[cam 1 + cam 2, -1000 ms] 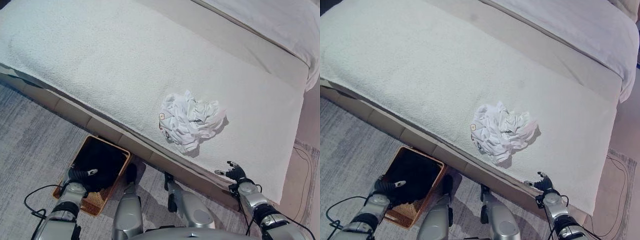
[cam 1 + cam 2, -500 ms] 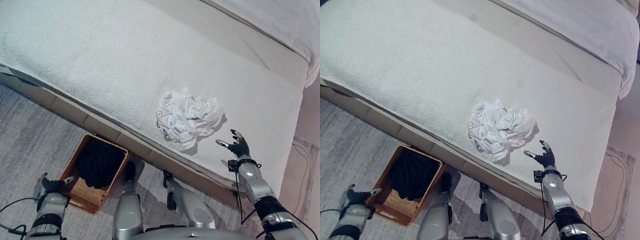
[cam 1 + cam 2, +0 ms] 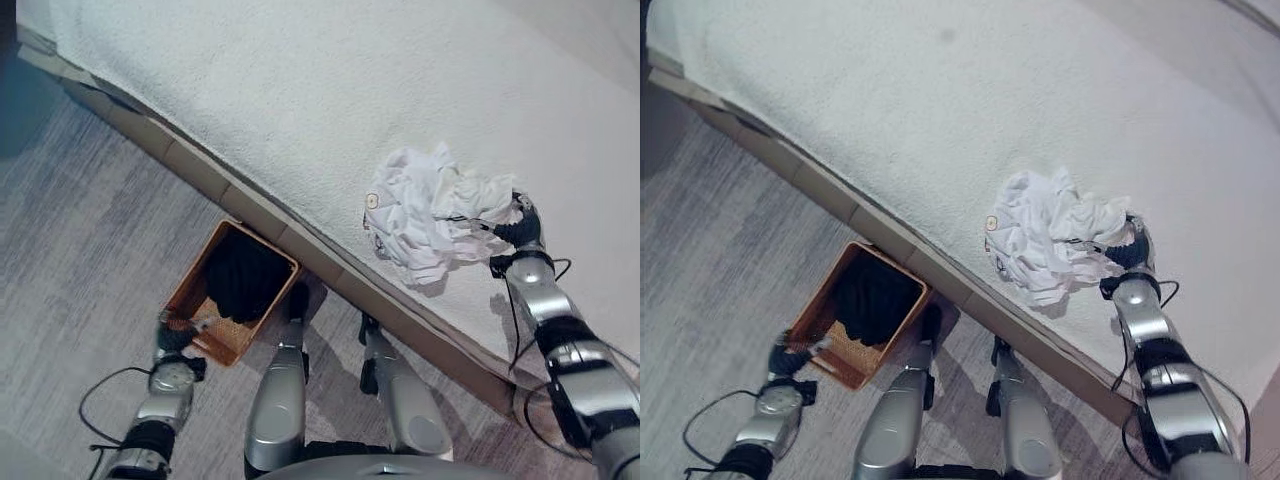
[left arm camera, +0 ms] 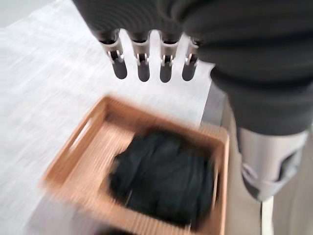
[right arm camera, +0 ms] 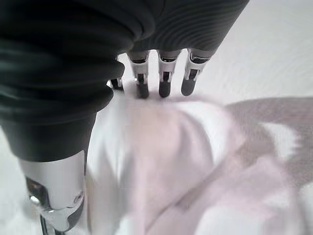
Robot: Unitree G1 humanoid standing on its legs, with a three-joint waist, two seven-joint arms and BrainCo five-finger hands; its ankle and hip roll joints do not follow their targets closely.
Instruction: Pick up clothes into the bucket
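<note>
Since the earlier frame, right hand (image 3: pixel 520 228) has reached the white clothes (image 3: pixel 432 209) right of frame centre on the bed (image 3: pixel 250 90); fingers (image 5: pixel 165 81) straight, open above the cloth. Left hand (image 3: pixel 172 333) hangs open beside the basket (image 3: pixel 190 300), lower left.

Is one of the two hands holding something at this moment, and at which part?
Nothing is held. The right hand reaches the edge of the white clothes with straight fingers. The left hand hangs open above the basket.

Silver-grey arms, dark ribbed wrist covers, seemingly dark-tipped fingers (image 4: pixel 143 71).
</note>
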